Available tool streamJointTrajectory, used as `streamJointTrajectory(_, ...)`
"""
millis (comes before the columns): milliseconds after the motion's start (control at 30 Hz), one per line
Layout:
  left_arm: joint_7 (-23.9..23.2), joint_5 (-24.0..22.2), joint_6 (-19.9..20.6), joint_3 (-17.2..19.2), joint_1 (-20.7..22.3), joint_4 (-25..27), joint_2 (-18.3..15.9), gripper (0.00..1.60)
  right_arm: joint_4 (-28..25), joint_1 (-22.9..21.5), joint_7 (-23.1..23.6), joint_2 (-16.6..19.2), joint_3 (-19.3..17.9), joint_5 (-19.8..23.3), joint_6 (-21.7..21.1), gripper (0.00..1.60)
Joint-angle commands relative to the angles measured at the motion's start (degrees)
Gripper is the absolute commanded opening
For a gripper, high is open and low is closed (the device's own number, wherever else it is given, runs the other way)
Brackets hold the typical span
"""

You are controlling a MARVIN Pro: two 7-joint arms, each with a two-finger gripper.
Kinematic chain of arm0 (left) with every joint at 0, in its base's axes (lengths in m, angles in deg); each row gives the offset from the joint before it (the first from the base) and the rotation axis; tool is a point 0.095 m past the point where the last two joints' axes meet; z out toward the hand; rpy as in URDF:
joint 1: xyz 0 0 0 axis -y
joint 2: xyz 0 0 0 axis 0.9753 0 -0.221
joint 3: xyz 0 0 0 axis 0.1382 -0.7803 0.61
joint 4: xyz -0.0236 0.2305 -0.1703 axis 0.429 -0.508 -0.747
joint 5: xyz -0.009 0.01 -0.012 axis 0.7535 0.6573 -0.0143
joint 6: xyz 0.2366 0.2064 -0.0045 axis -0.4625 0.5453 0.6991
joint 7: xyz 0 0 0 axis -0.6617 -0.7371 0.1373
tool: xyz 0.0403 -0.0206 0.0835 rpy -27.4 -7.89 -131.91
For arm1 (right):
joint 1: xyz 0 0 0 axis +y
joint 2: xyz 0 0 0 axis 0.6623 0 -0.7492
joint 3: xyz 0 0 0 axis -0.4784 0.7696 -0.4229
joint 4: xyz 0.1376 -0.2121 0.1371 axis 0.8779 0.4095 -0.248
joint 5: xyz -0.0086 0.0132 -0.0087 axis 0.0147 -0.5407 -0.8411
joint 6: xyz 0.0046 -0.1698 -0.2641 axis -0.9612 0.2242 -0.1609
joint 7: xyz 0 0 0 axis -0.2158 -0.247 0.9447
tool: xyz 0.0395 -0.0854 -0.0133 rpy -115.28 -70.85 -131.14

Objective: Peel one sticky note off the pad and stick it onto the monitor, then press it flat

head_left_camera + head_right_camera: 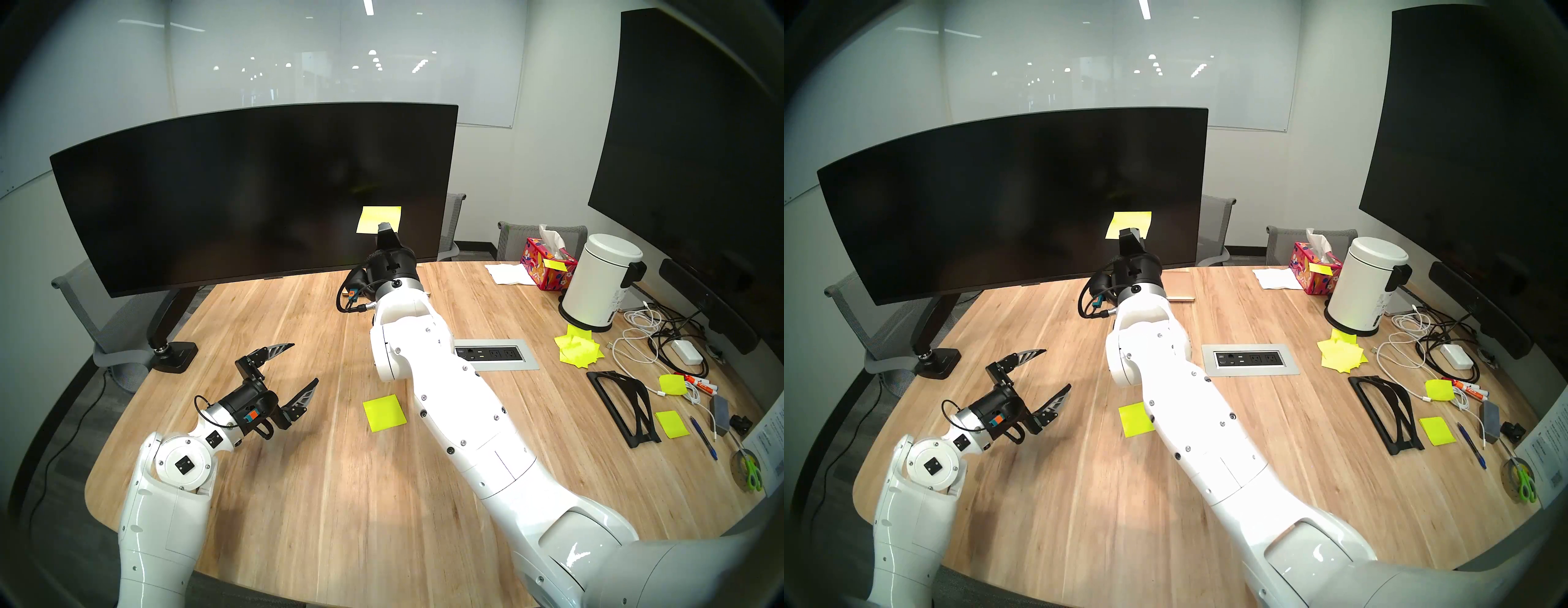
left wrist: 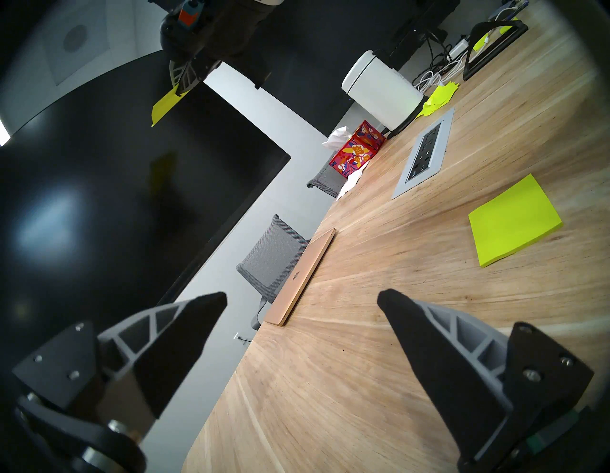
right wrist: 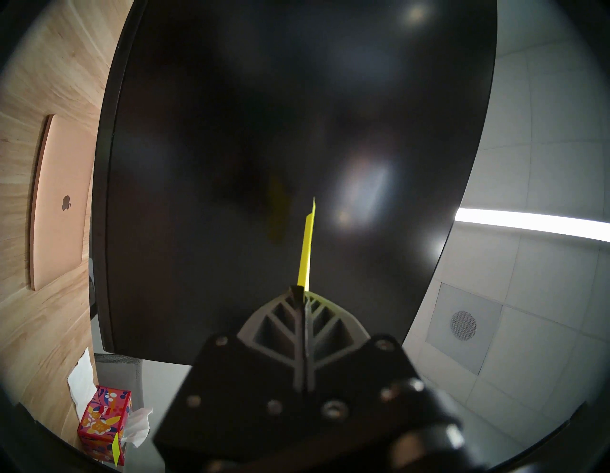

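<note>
My right gripper (image 1: 385, 227) is raised in front of the wide curved monitor (image 1: 212, 191), shut on the near edge of a single neon sticky note (image 1: 377, 217). The right wrist view shows that note (image 3: 307, 251) edge-on, sticking out from the closed fingertips toward the dark screen (image 3: 264, 115); whether it touches the glass I cannot tell. The pad (image 1: 384, 412) lies flat on the wooden table (image 1: 297, 488) beside my right forearm, also visible from the left wrist as a thick square (image 2: 513, 219). My left gripper (image 1: 303, 365) hovers low over the table's left side, open and empty.
A closed gold laptop (image 2: 302, 280) lies under the monitor's right end. The monitor's arm stand (image 1: 169, 335) clamps at the left. On the right are a tissue box (image 1: 547, 265), white bin (image 1: 602, 288), loose notes (image 1: 579, 350), cables, a black stand (image 1: 623, 407) and a power panel (image 1: 494, 353).
</note>
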Motion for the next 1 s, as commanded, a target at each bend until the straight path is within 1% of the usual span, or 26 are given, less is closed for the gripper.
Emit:
streamJointTrajectory(0,0.01,0.12,-0.18,-0.07,0.23,1.25,-0.11,1.60,-1.12,-1.41,-1.23,0.40,0.39,-0.19,1.25,0.00)
streamJointTrajectory(300,-0.10,0.15,-0.22,0.01,0.25,1.25,-0.01,1.60,-2.52,-1.15,-1.33,2.15,0.57,0.23,4.02,0.00)
streamJointTrajectory(567,-0.18,0.17,-0.26,0.07,0.27,1.24,0.07,1.60,-3.76,-1.39,-0.24,3.17,0.00,1.51,6.48,0.00)
streamJointTrajectory(667,-0.21,0.17,-0.29,0.09,0.29,1.23,0.10,1.60,-3.51,-2.04,0.24,2.88,-0.41,2.15,7.20,0.00)
streamJointTrajectory(700,-0.22,0.17,-0.29,0.10,0.29,1.23,0.10,1.60,-3.43,-2.34,1.03,2.51,-0.72,2.94,7.82,0.00)
streamJointTrajectory(967,-0.30,0.18,-0.35,0.16,0.32,1.20,0.18,1.60,0.08,-5.36,0.98,1.05,-1.51,3.71,8.98,0.00)
